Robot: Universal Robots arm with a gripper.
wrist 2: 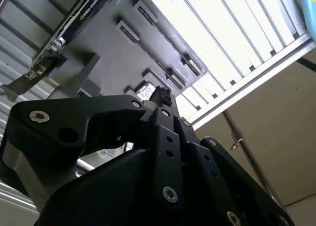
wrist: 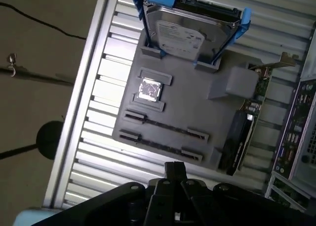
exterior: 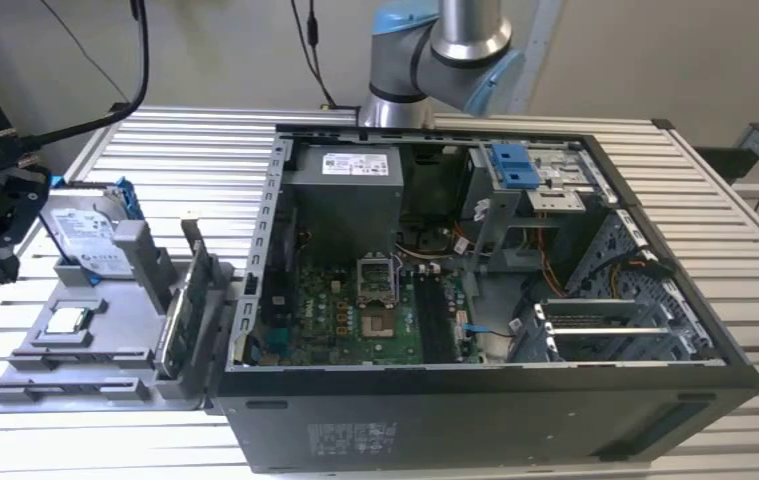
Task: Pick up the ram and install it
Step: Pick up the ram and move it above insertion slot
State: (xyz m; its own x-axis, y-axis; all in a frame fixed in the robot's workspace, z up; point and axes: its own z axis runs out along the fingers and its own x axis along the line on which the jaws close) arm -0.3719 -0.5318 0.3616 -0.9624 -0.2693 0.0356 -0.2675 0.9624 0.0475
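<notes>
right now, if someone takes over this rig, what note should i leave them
Gripper: hovers over the near edge of the grey tray, holding nothing that shows.
Ram: thin dark stick, on edge in a tray slot, beside the processor chip.
Computer case: open, on the exterior view's right of the tray.
Done: nothing visible yet.
Left: pick up the ram and install it.
</notes>
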